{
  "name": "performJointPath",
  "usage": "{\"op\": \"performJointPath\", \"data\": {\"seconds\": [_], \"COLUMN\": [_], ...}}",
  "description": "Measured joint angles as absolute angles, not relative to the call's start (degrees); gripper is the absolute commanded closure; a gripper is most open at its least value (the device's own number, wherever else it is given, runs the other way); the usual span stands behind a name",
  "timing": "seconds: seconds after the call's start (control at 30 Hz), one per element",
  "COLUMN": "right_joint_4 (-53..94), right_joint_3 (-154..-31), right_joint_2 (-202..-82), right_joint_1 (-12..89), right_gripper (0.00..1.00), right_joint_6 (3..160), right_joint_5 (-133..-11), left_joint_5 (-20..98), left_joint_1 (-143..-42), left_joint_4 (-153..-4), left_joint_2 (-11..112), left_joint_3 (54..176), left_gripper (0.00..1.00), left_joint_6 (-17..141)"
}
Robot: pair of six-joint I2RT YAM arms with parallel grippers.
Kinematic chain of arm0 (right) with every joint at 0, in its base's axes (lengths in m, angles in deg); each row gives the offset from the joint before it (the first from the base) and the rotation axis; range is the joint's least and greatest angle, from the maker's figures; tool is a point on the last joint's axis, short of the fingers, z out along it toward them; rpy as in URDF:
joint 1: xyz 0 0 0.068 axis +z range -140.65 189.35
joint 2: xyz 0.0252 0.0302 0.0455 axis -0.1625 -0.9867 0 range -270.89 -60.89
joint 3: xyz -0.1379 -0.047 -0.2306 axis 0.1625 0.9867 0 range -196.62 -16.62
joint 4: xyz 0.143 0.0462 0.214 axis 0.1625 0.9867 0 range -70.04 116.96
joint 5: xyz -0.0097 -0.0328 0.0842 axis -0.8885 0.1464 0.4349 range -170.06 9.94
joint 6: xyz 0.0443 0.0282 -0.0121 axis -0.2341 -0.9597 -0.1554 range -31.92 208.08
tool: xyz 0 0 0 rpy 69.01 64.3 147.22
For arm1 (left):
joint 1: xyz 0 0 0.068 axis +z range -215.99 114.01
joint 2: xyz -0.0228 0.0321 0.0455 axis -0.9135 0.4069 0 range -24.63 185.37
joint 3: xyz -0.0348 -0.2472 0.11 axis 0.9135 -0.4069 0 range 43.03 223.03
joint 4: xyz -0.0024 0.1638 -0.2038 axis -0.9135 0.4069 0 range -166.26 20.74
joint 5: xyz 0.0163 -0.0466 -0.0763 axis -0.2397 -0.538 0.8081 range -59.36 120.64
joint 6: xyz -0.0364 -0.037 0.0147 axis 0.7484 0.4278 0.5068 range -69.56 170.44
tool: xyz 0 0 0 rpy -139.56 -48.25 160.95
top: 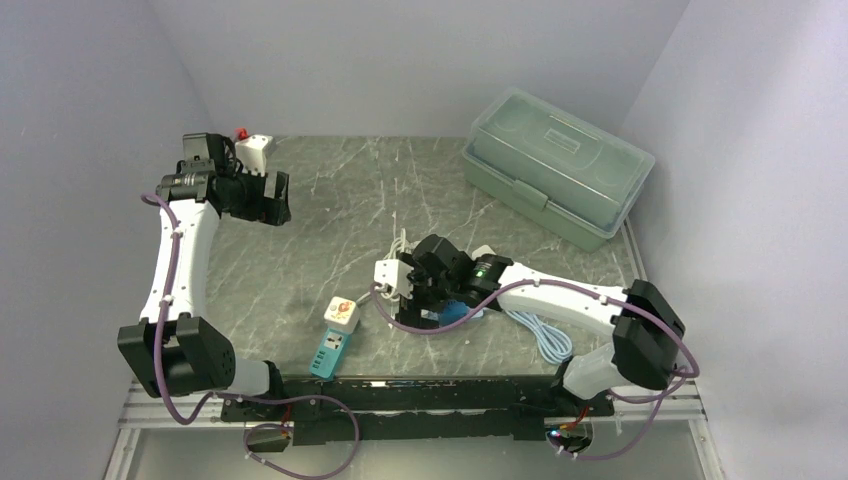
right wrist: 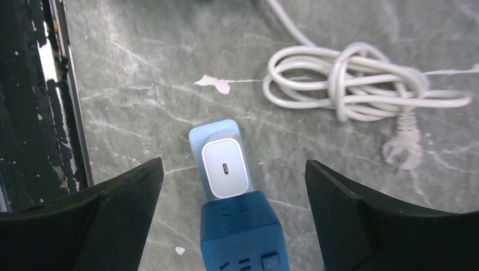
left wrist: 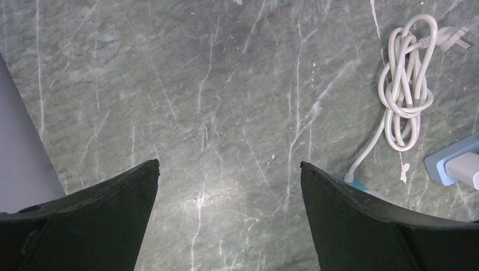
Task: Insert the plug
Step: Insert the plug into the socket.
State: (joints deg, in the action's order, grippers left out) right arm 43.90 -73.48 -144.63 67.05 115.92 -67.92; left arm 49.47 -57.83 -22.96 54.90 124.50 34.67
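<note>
Near the middle of the tabletop (top: 340,210), the right end effector (right wrist: 233,162) hangs over the blue power strip (right wrist: 242,237) with its two fingers spread wide. They hold nothing, and one stands off to each side of the strip without touching it. Seen from straight above in the right wrist view, the white charger plug (right wrist: 225,168) stands on the paler end of that strip, its slotted face turned up, and it appears seated there. Just to the far left of it lies a knotted white cable (right wrist: 350,84), apart from the strip, with its own pronged end resting on the stone.

At the far left, the left end effector (left wrist: 229,164) is raised above bare marble. Its fingers are equally wide apart and grip nothing. The same cable and a corner of the blue strip show at the right edge of its view.

To the near left of the blue strip lies a teal power strip (top: 330,352) with a white cube adapter (top: 341,313) at its far end. A pale green toolbox (top: 555,165) sits closed in the far right corner.
</note>
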Motion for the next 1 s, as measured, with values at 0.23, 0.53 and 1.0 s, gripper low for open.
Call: {"op": "performJointPath", "data": {"seconds": [0.23,0.53,1.0], "right_joint_4": [43.88,44.34,46.92], "right_joint_3": [-74.2,-74.18,-74.2], "right_joint_2": [-141.27,-142.01,-144.26], "right_joint_1": [66.43,64.84,64.03], "right_gripper": [0.14,0.68,1.0], "right_joint_6": [116.29,117.45,117.4], "right_joint_5": [-68.49,-66.41,-64.43], "left_joint_5": [50.08,50.25,50.23], "left_joint_1": [-57.83,-57.83,-57.65], "left_joint_4": [-22.54,-22.06,-21.98], "left_joint_2": [54.57,54.57,54.57], "left_joint_3": [124.5,124.7,124.7], "left_gripper": [0.0,0.0,0.0], "left_joint_6": [34.74,34.78,34.76]}}
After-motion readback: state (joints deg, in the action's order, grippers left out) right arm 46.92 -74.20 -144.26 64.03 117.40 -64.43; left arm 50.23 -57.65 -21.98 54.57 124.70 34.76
